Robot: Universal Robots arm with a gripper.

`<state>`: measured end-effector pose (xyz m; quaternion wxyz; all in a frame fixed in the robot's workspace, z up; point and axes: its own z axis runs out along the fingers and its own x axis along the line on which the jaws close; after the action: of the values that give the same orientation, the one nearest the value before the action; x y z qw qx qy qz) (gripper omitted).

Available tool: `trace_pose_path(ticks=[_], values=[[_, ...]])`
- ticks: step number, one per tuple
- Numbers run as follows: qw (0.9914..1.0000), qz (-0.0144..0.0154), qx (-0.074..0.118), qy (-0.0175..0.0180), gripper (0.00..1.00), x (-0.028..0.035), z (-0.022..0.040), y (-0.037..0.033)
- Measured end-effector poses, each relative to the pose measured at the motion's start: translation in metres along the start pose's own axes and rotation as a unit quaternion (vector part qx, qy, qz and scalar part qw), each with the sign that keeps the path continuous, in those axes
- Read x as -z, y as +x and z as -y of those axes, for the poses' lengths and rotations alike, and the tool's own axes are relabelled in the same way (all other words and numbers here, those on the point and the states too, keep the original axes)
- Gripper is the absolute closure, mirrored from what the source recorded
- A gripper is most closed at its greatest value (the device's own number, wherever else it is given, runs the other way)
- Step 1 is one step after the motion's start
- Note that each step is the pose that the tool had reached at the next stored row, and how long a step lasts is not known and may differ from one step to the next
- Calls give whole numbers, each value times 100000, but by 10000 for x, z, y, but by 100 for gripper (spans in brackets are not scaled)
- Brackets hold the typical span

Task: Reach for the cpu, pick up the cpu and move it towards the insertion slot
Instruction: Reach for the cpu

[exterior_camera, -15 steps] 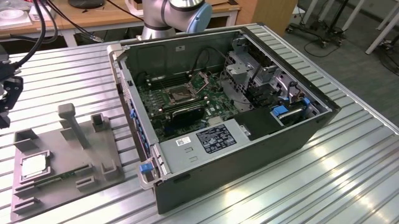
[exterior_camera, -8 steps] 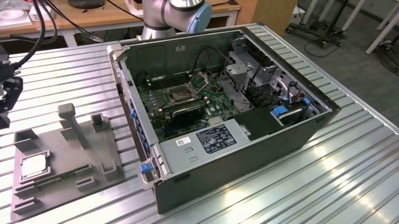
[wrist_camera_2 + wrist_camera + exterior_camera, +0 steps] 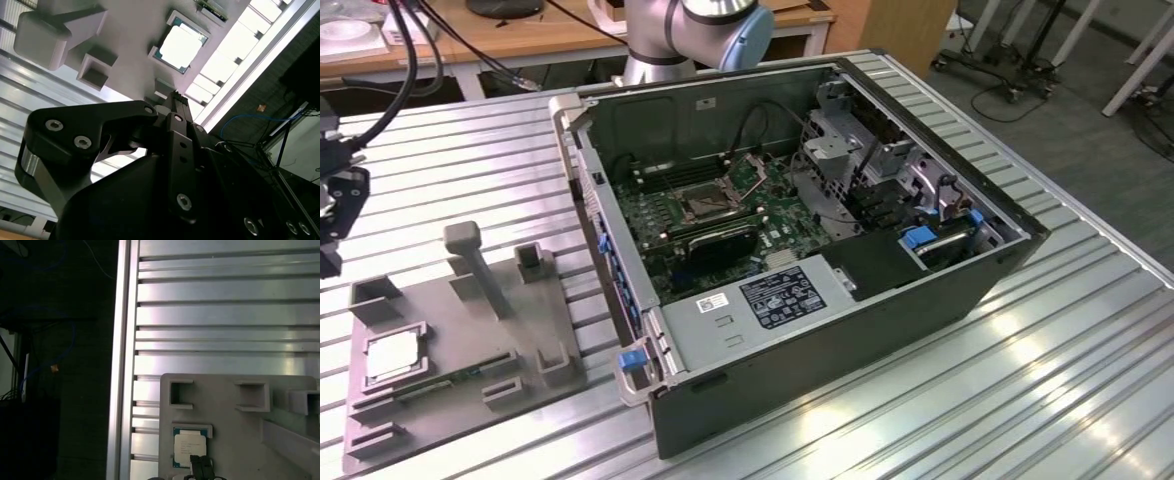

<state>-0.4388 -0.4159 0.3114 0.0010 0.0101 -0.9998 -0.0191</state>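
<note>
The cpu [image 3: 394, 355] lies flat in a square recess of a grey fixture plate [image 3: 520, 385] at the exterior view's left, silvery top up. Both wrist views show the cpu [image 3: 180, 44] [image 3: 189, 449] lying uncovered, with nothing touching it. My gripper [image 3: 331, 250] hangs at the exterior view's far left edge, above the table and above the plate's far corner. In the first wrist view the gripper [image 3: 200, 466] sits just in front of the cpu's edge, still above it. The insertion slot [image 3: 700, 205] is a silver-framed socket on the green board inside the open computer case [image 3: 854, 330].
Upright grey posts [image 3: 470, 265] and small blocks stand on the fixture plate, and a green circuit strip [image 3: 447, 378] lies beside the cpu. The case's raised side wall [image 3: 594, 230] separates plate and board. The slatted metal table's edge [image 3: 121, 360] runs close to the plate.
</note>
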Motion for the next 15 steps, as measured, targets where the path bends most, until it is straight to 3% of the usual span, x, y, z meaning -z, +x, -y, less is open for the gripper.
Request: trace_pose_path(ticks=[5,6,8,9,15], values=[[100000,4,0,5,89,-29,19,5],[100000,6,-1,7,83,-40,24,7],[100000,-11,-6,20,83,-57,32,12],[100000,-5,-2,16,76,-64,35,15],[100000,-3,-2,20,76,-87,41,19]])
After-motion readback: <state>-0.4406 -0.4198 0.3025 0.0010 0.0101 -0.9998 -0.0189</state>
